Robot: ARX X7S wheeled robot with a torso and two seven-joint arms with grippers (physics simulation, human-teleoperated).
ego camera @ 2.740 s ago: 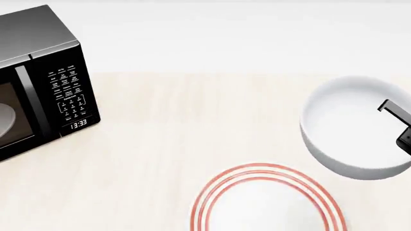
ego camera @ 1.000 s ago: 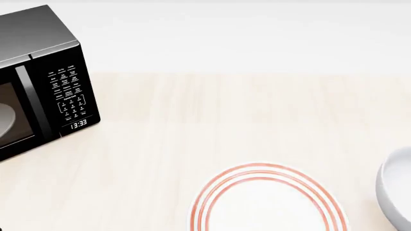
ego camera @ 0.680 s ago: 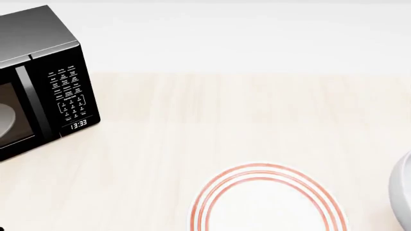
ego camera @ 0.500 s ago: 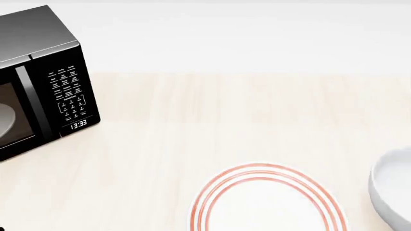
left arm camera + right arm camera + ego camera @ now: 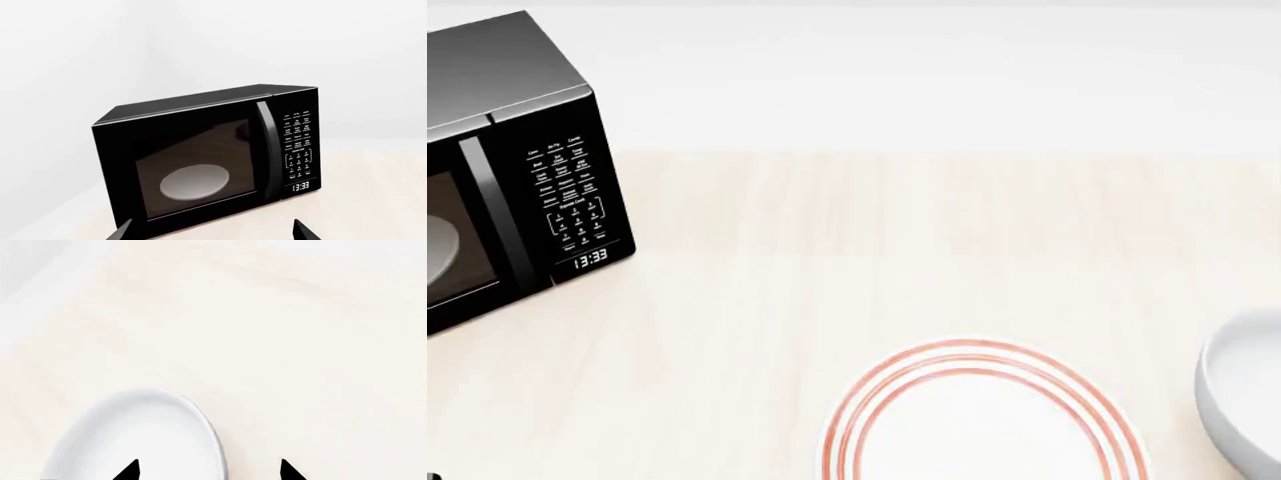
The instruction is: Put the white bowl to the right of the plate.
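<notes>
The plate (image 5: pixel 981 425), white with red-orange rings, lies at the near middle of the table, cut by the head view's bottom edge. The white bowl (image 5: pixel 1245 400) sits just right of it, cut by the right edge. In the right wrist view the bowl (image 5: pixel 133 440) rests on the table. My right gripper (image 5: pixel 210 471) is open, one fingertip (image 5: pixel 130 471) over the bowl's inside and the other outside its rim. My left gripper (image 5: pixel 213 232) is open and empty, facing the microwave. Only a tip of my left gripper shows in the head view, at the bottom left corner.
A black microwave (image 5: pixel 507 170) stands at the table's far left, door shut, a pale dish (image 5: pixel 195 181) behind its glass. The light wooden table (image 5: pixel 868 250) runs back to a white wall.
The bowl, earlier held up at the right behind the plate, has come down beside the plate's right. It later shifted slightly right, then back left, and the right gripper had already left the head view.
</notes>
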